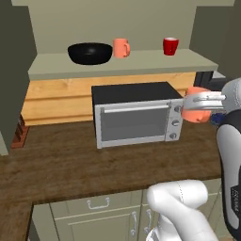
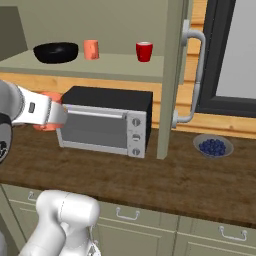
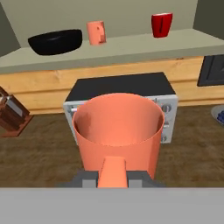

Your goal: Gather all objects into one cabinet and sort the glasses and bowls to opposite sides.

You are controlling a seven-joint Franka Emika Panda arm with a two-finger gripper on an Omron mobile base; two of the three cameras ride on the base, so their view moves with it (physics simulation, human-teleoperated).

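My gripper (image 1: 194, 104) is shut on a salmon-orange cup (image 1: 197, 113), held upright above the counter in front of the toaster oven. In the hand view the cup (image 3: 118, 131) is close and open-mouthed, its handle between my fingers. On the pale green shelf (image 1: 141, 63) of the open cabinet stand a wide black bowl (image 1: 90, 53) at the left, a second salmon-orange cup (image 1: 121, 47) just right of it, and a red cup (image 1: 170, 46) further right. The right base view shows the bowl (image 2: 56, 52), that cup (image 2: 91, 49) and the red cup (image 2: 144, 51).
A silver toaster oven (image 1: 136, 113) with a black top sits on the wooden counter under the shelf. The cabinet door (image 2: 172, 75) stands open edge-on, with a curved grey handle (image 2: 196, 75). A dish of blueberries (image 2: 213, 146) lies to its right. A knife block (image 3: 11, 113) is at the far left.
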